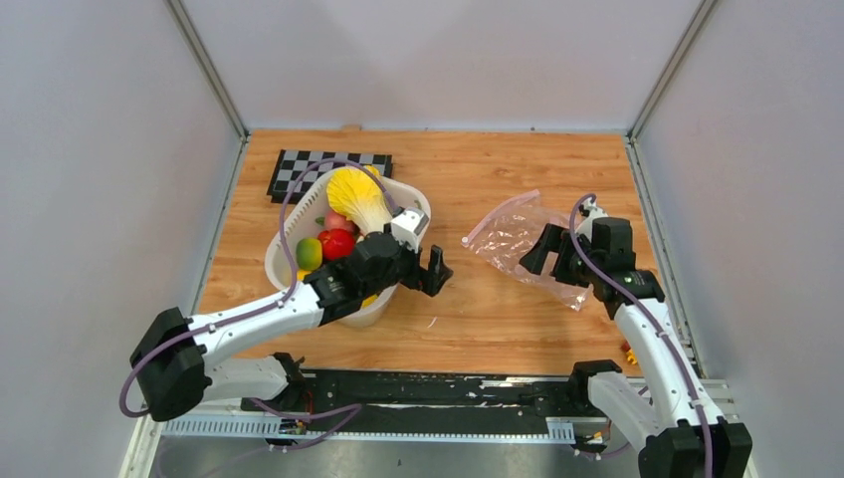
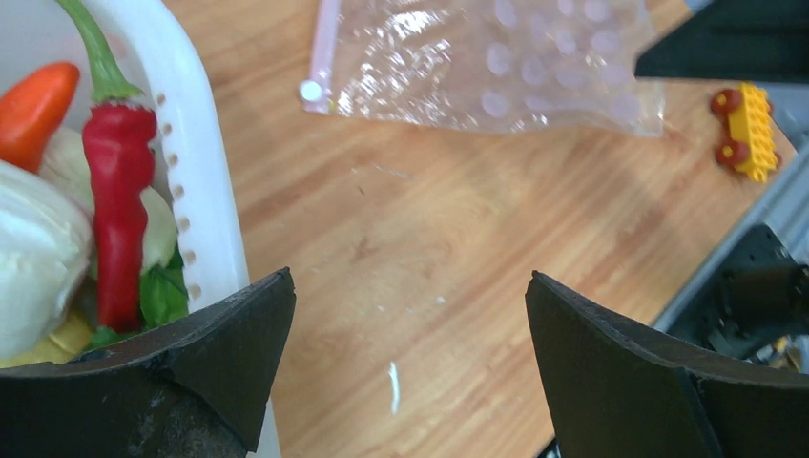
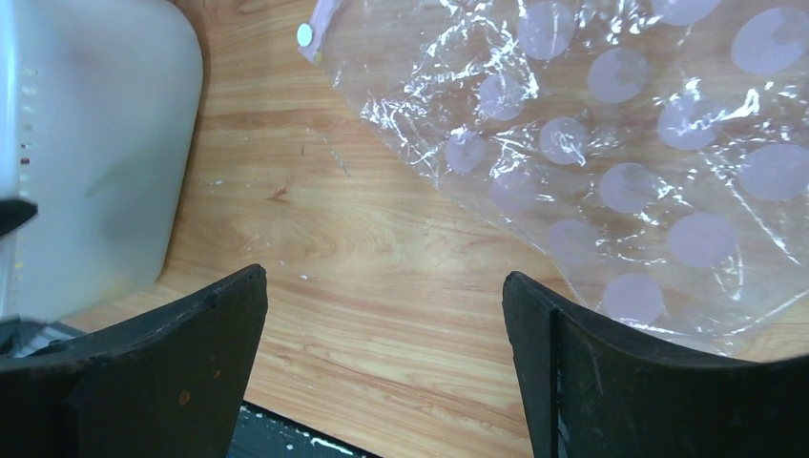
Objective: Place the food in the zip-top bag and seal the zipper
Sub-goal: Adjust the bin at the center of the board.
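Food [image 1: 343, 224] is heaped in the white basket [image 1: 278, 261] at left; the zip-top bag [image 1: 513, 239] lies flat, well apart at right. Left gripper [image 2: 408, 281] and right gripper [image 3: 383, 277] are spread wide, nothing held. Risk noted: bag mouth is collapsed, so food could be pushed against film and the bag shoved away

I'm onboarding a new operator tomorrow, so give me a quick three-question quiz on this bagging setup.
1. True or false: the zip-top bag lies inside the white basket.
2. Where does the red chili lie? A) in the white basket B) on the wood beside it C) inside the bag
3. Fill in: the left claw and the right claw both stand ____.

Key: 1 false; 2 A; 3 open.
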Tool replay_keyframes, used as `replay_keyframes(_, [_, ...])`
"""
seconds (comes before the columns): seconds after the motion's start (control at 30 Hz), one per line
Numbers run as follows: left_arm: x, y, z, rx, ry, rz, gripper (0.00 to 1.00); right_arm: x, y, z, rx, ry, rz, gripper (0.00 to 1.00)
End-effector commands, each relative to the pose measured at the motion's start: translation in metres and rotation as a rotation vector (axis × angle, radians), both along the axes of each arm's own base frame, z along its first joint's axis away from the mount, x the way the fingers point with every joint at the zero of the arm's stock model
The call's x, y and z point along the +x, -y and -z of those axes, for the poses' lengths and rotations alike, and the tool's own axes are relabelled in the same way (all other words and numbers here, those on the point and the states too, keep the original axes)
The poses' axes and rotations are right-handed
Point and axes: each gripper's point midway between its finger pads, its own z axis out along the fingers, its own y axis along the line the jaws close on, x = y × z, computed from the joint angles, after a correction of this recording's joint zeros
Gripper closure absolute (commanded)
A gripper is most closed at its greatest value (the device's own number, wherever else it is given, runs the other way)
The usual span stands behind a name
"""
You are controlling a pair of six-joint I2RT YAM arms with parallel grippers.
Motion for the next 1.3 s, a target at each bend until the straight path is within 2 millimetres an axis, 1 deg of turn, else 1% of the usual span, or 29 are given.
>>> replay_keyframes(0.0, [0.018, -0.062, 0.081, 0.301, -0.151, -0.083, 0.0, 0.003, -0.015, -0.01, 0.073, -0.003, -0.053, 0.06])
replay_keyframes(0.1, [0.032, -0.072, 0.081, 0.34, -0.152, -0.099, 0.0, 0.003, -0.02, -0.002, 0.088, -0.044, -0.073, 0.06])
replay_keyframes(0.2, [0.038, -0.073, 0.081, 0.35, -0.145, -0.1, 0.0, 0.005, -0.021, 0.005, 0.09, -0.06, -0.076, 0.07])
replay_keyframes(0.27, [0.035, -0.069, 0.078, 0.336, -0.162, -0.071, 0.0, 0.01, -0.021, 0.008, 0.091, -0.076, -0.068, 0.08])
replay_keyframes(0.3, [0.033, -0.065, 0.075, 0.313, -0.168, -0.058, 0.0, 0.014, -0.021, 0.009, 0.087, -0.088, -0.058, 0.1])
replay_keyframes(0.37, [0.028, -0.057, 0.066, 0.247, -0.171, -0.04, 0.0, 0.025, -0.02, 0.01, 0.051, -0.111, -0.031, 0.11])
replay_keyframes(0.43, [0.022, -0.045, 0.049, 0.156, -0.17, -0.003, 0.0, 0.041, -0.022, 0.011, 0.0, -0.112, -0.015, 0.14])
replay_keyframes(0.53, [0.012, -0.031, 0.028, 0.043, -0.17, 0.045, 0.0, 0.071, -0.023, 0.006, -0.075, -0.098, 0.037, 0.14])
replay_keyframes(0.7, [-0.003, -0.024, -0.007, -0.074, -0.146, 0.09, 0.0, 0.139, -0.011, -0.007, -0.16, -0.053, 0.242, 0.14])
replay_keyframes(0.77, [-0.007, -0.023, -0.022, -0.116, -0.13, 0.102, 0.0, 0.165, -0.008, -0.006, -0.194, -0.063, 0.306, 0.14])
replay_keyframes(0.8, [-0.008, -0.025, -0.029, -0.13, -0.118, 0.094, 0.0, 0.174, -0.006, 0.0, -0.212, -0.085, 0.342, 0.14])
replay_keyframes(0.83, [-0.007, -0.028, -0.035, -0.142, -0.102, 0.076, 0.0, 0.185, -0.007, -0.001, -0.222, -0.1, 0.355, 0.13])
replay_keyframes(0.87, [-0.005, -0.033, -0.039, -0.147, -0.089, 0.05, 0.0, 0.194, -0.009, 0.003, -0.24, -0.122, 0.353, 0.13])
replay_keyframes(0.93, [-0.002, -0.049, -0.038, -0.131, -0.064, -0.023, 0.0, 0.21, -0.01, 0.012, -0.28, -0.158, 0.377, 0.14])
replay_keyframes(1.0, [0.001, -0.062, -0.037, -0.114, -0.043, -0.087, 0.0, 0.223, -0.015, 0.023, -0.312, -0.195, 0.362, 0.19])
replay_keyframes(1.03, [0.001, -0.066, -0.037, -0.112, -0.037, -0.101, 0.0, 0.224, -0.018, 0.038, -0.344, -0.24, 0.351, 0.2])
replay_keyframes(1.07, [0.0, -0.069, -0.039, -0.116, -0.03, -0.104, 0.0, 0.229, -0.021, 0.042, -0.364, -0.252, 0.348, 0.2])
replay_keyframes(1.1, [-0.002, -0.07, -0.041, -0.122, -0.024, -0.103, 0.0, 0.233, -0.023, 0.042, -0.377, -0.259, 0.346, 0.2])
replay_keyframes(1.2, [-0.007, -0.072, -0.045, -0.133, -0.014, -0.086, 0.0, 0.232, -0.022, 0.053, -0.448, -0.289, 0.35, 0.23])
replay_keyframes(1.27, [-0.008, -0.073, -0.046, -0.13, -0.012, -0.084, 0.0, 0.231, -0.023, 0.056, -0.469, -0.284, 0.349, 0.25])
